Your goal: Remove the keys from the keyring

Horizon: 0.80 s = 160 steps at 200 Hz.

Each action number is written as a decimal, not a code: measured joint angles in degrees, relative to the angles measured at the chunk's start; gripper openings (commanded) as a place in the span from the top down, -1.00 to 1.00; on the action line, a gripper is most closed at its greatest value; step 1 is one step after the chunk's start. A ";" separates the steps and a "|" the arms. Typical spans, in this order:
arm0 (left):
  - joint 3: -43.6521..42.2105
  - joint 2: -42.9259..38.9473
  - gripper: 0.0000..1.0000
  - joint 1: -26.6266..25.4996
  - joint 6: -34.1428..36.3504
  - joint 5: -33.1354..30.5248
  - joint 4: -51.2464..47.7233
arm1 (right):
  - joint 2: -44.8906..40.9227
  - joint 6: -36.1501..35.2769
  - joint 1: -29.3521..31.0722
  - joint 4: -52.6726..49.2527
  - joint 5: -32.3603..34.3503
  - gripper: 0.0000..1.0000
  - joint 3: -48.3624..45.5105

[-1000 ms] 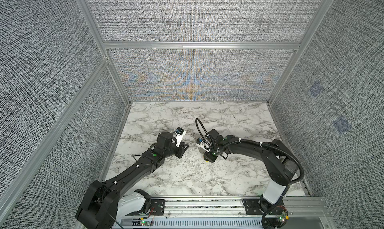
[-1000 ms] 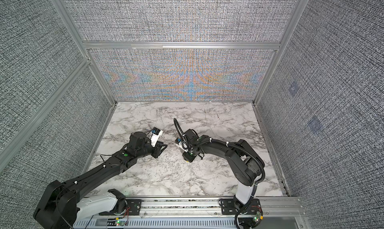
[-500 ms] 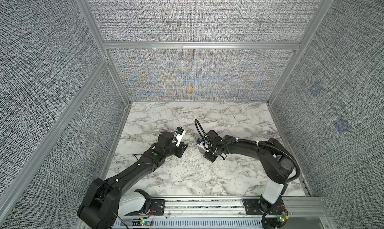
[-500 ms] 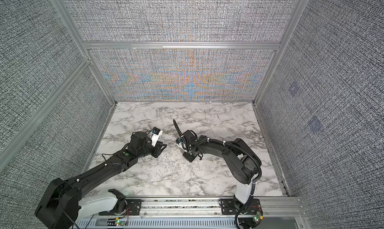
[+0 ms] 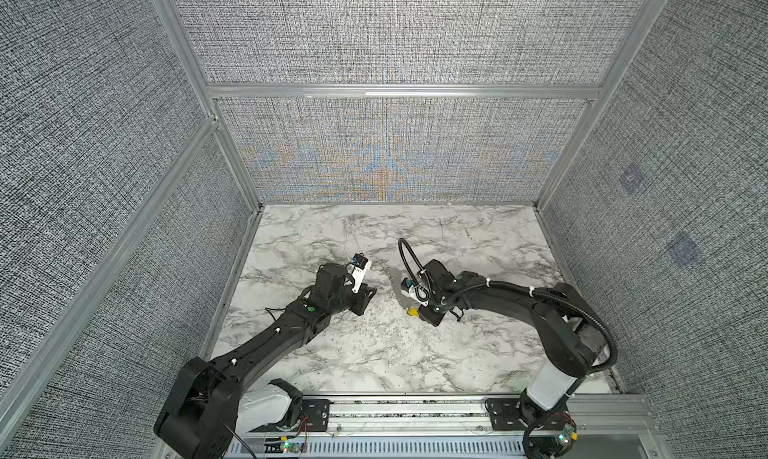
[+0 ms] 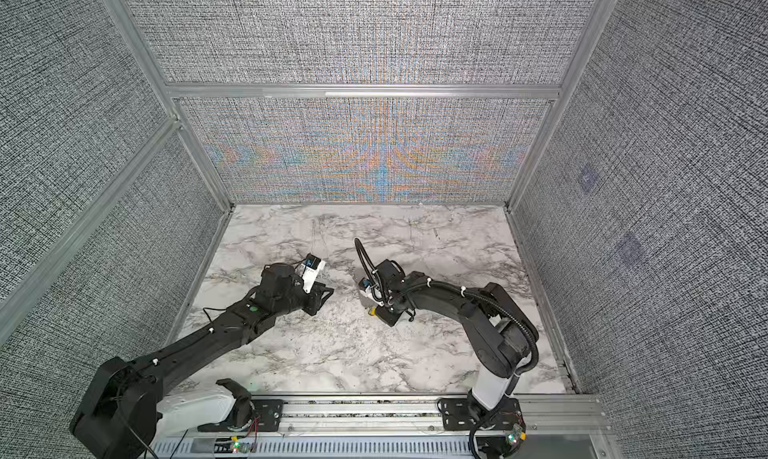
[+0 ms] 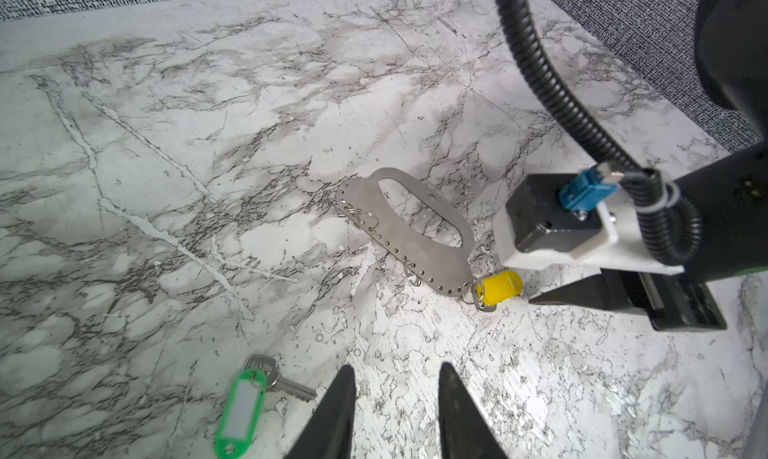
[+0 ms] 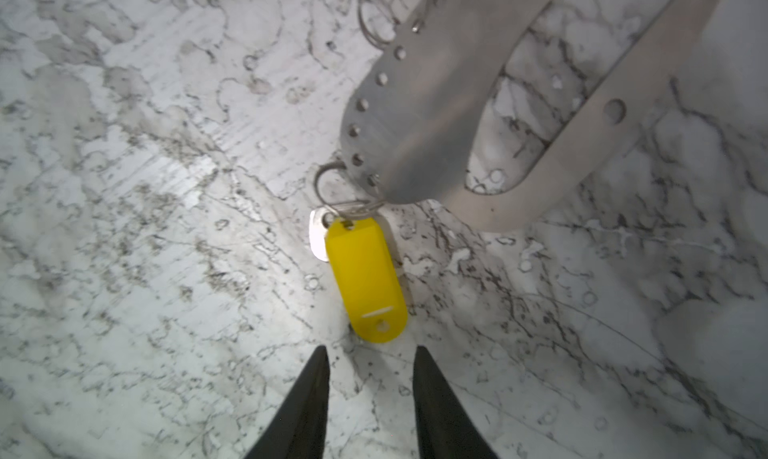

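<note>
A white-and-grey marble desk (image 5: 374, 353) sits inside a grey fabric-walled booth, with two black robot arms reaching in from its near edge toward the middle.

The keyring (image 7: 415, 249) – a flat grey metal oval with a long opening and a row of small holes along one edge – lies flat near the middle of the desk. Two small wire rings (image 7: 368, 220) hang empty from the holed edge. At one end, another wire ring joins the keyring to a key with a yellow tag (image 7: 498, 286). In both top views this key shows only as a yellow speck (image 5: 412, 311) beside the right arm's tip.

A key with a green tag (image 7: 241, 407) lies loose on the desk, well apart from the keyring and just beside the left tool (image 7: 397, 367). The left tool's jaws stand narrowly apart with nothing between them, hovering low over bare marble and pointing toward the keyring.

The right tool (image 8: 370, 349) is low over the desk too, its jaws also narrowly apart and empty. The free end of the yellow tag (image 8: 365, 278) lies just ahead of its tips, not gripped. The close view is blurred, so I cannot tell whether the tips touch the desk.
</note>
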 measured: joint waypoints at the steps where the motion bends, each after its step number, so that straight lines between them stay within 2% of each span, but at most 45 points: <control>1: 0.00 0.00 0.27 0.00 0.00 0.00 0.00 | 0.02 -0.04 0.00 0.04 -0.02 0.22 -0.04; 108: -0.15 0.00 0.28 0.00 -0.02 0.13 0.00 | 5.27 -4.39 0.79 0.92 -0.13 0.31 4.00; 160: -0.35 0.76 0.28 0.00 -0.02 0.81 0.02 | 6.14 -7.78 1.42 -0.39 -0.13 0.64 5.29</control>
